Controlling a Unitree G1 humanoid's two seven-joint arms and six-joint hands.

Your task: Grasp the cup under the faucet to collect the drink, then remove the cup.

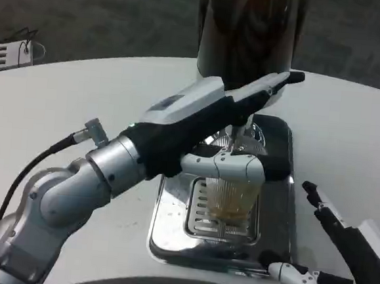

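At the faucet [242, 130], left hand [225, 154] fingers above drink-filled cup [228, 199]; right hand [329, 255] spread, empty.

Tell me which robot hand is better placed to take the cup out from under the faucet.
The right. The left robot hand is up at the faucet, above the cup on the drip tray. The right robot hand is open, off the tray's right edge.

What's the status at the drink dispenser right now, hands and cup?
Left hand open at the faucet, above the cup on the drip tray. Right hand open, waiting beside the tray. Nothing in the way.
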